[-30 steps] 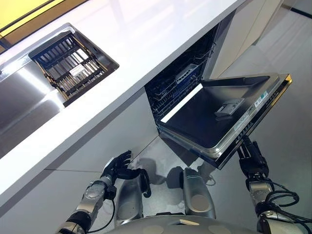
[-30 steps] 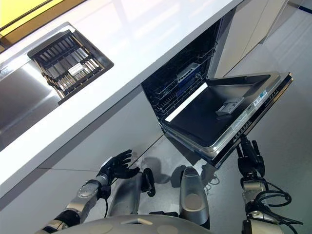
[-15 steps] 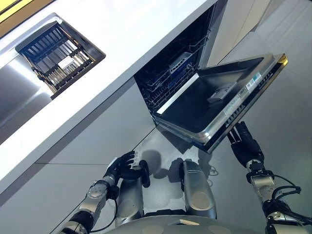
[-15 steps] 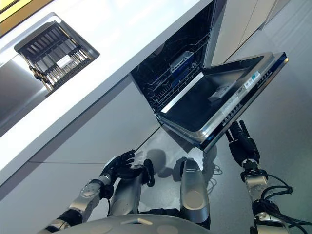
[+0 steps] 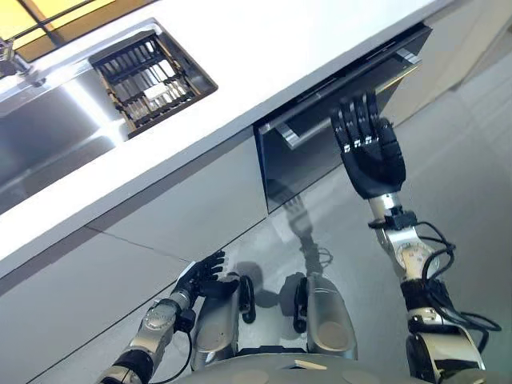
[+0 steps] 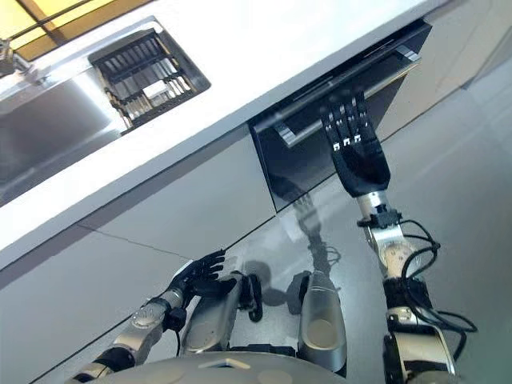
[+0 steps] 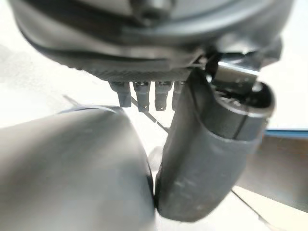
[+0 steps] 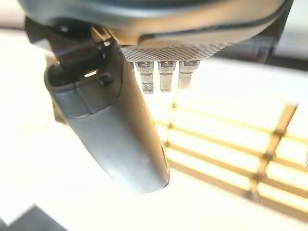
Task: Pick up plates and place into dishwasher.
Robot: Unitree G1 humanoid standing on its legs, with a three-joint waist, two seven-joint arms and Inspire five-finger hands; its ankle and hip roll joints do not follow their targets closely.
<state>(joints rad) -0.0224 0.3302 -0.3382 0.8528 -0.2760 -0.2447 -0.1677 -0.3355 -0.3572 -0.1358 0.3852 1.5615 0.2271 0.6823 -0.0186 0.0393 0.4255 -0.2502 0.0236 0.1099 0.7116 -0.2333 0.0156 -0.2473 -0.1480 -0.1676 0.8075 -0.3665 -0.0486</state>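
Note:
The dishwasher door (image 5: 300,164) is dark and stands almost shut under the white countertop (image 5: 264,40), with a narrow gap left along its top. A silver handle bar (image 5: 320,116) runs across it. My right hand (image 5: 374,160) is raised with straight fingers held in the air in front of the door, so it is open. My left hand (image 5: 204,276) hangs low beside the grey cabinet fronts with relaxed fingers and holds nothing.
A black dish rack (image 5: 152,76) sits in the steel sink (image 5: 48,152) at the left of the counter, with a faucet (image 5: 12,60) at the far left. Grey cabinet panels (image 5: 160,216) run left of the dishwasher. Pale floor lies below and to the right.
The dishwasher door has swung up from lying open to nearly shut. My right hand has risen with it, from under its edge to its front. The camera has also shifted.

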